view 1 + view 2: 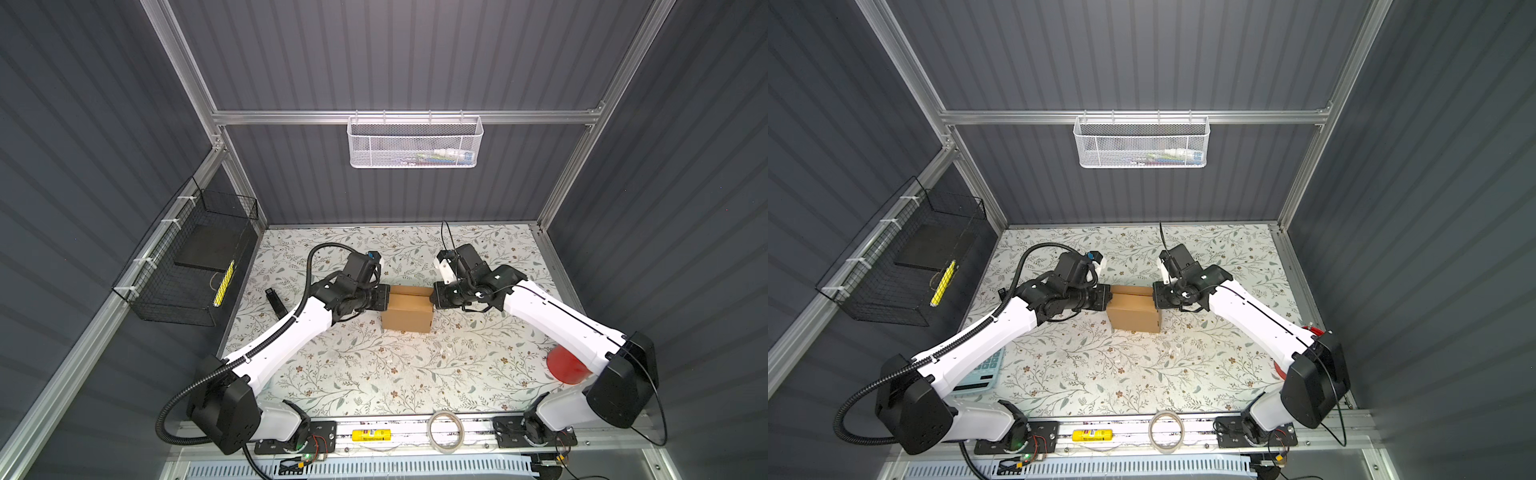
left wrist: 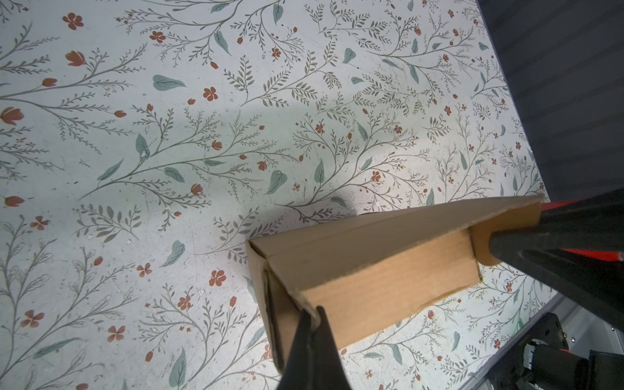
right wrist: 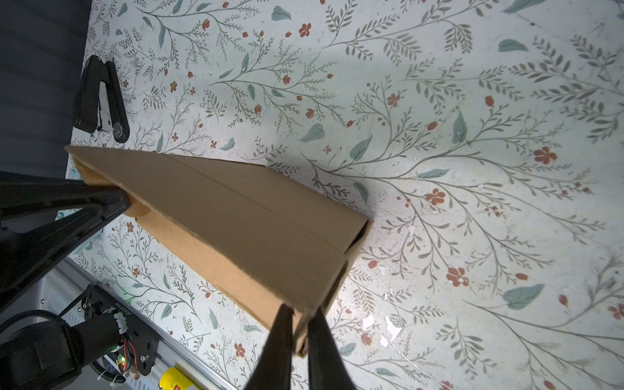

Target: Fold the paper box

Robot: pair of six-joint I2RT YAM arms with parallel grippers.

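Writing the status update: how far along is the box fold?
Done: the paper box is formed, walls up, lid panel folded over. In hand: left gripper and right gripper each pinch an opposite end. To do: a rounded tab sticks out at the right gripper's end, probably needs tucking.

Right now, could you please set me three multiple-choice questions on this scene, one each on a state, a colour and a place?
1. The left fingers are: A shut on the edge of the box; B open above it; C away from it.
2. The back-wall basket is: A red; B white; C yellow.
3. The tape lies: A on the box; B in the basket; C on the front rail.

Answers: 1 A, the left wrist view shows them pinching cardboard. 2 B, its mesh is white in both top views. 3 C, it sits on the rail between the arm mounts.
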